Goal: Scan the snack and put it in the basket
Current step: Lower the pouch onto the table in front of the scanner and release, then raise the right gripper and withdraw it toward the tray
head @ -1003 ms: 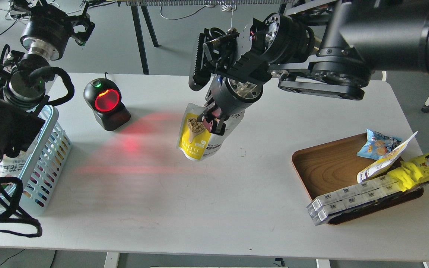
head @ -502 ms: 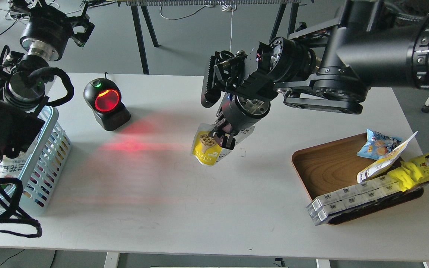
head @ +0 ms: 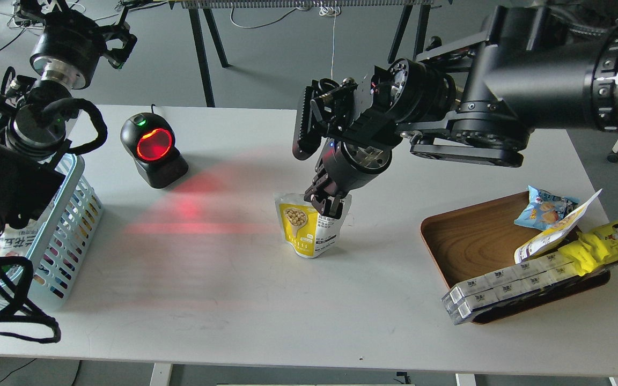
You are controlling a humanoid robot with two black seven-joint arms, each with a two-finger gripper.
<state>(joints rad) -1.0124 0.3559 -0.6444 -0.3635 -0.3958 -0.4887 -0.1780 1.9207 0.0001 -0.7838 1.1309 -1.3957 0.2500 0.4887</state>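
Snack pouch [head: 311, 228], glossy yellow and white, stands mid-table on the smooth white table [head: 266, 300], its top edge pinched by the right gripper [head: 326, 205]. Left, a light blue slotted plastic basket [head: 75, 214] holds a printed packet. Right, a brown wooden tray [head: 470, 241] carries a blue bag and boxed packs. The left gripper [head: 118, 40] is open and empty.

Black jointed arms [head: 502, 102], silver collars, looped black cables [head: 81, 115]

A lab mock-up of a shop checkout; barcode scanner [head: 153, 150] (glowing red) on white table [head: 287, 300].
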